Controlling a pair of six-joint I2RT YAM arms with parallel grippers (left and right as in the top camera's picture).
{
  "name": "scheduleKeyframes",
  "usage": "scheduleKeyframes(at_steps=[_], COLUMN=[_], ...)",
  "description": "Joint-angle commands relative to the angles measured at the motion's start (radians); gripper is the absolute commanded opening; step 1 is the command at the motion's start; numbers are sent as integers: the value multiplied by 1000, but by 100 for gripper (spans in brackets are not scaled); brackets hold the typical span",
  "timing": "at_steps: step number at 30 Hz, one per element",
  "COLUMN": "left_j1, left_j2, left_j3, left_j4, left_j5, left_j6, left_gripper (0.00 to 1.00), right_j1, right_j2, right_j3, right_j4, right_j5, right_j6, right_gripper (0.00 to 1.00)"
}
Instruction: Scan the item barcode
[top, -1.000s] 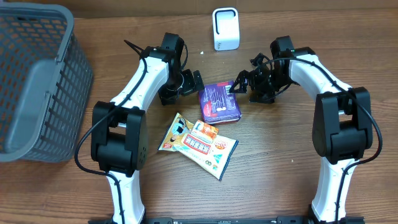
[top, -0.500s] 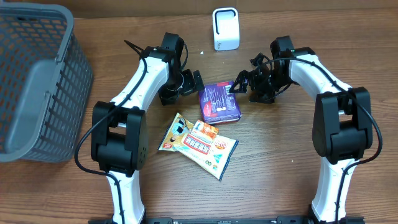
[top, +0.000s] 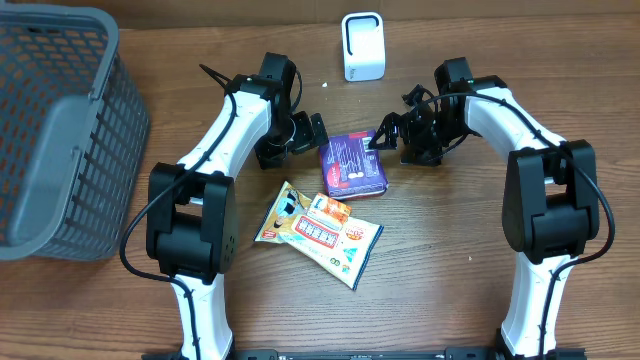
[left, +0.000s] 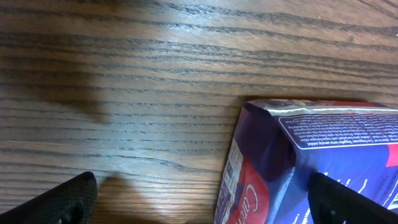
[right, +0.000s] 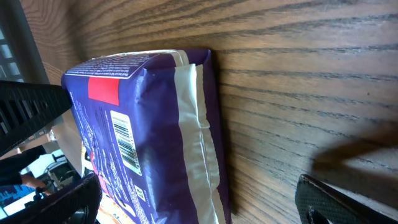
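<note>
Basket of grey plastic sits at the far left of the wooden counter. Next comes the left claw, spread wide and empty, just beside a purple packet lying flat mid-counter. A white scanner stands behind it. The right claw, also spread and empty, flanks the packet's other side. The packet looks light, soft and slippery. Pinching its sealed ends seems best, leaving the barcode uncovered.
</note>
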Motion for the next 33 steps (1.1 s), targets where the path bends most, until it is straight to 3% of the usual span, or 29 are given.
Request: scheduleKeyframes(at_steps=[1,12,18,26,33], left_j1=[-6,-6,-6,-6,-6], left_j2=[-1,-1,-1,-1,-1], left_j3=[-8,-8,-8,-8,-8], left_j4=[2,2,2,2,3], left_j5=[-9,-9,-9,-9,-9], left_j6=[20,20,20,20,20], left_gripper=[100,100,100,100,100], right_j1=[-5,-5,0,57,103], right_j2=[-18,-18,-18,-17,-17], right_j3=[-7,-7,-7,-27,-44], right_j4=[0,-3,-23,2,5], right_j5=[-14,-89,-91,-57,20], right_j6=[-5,-5,-9,-8,52], right_gripper=[100,100,97,85,83])
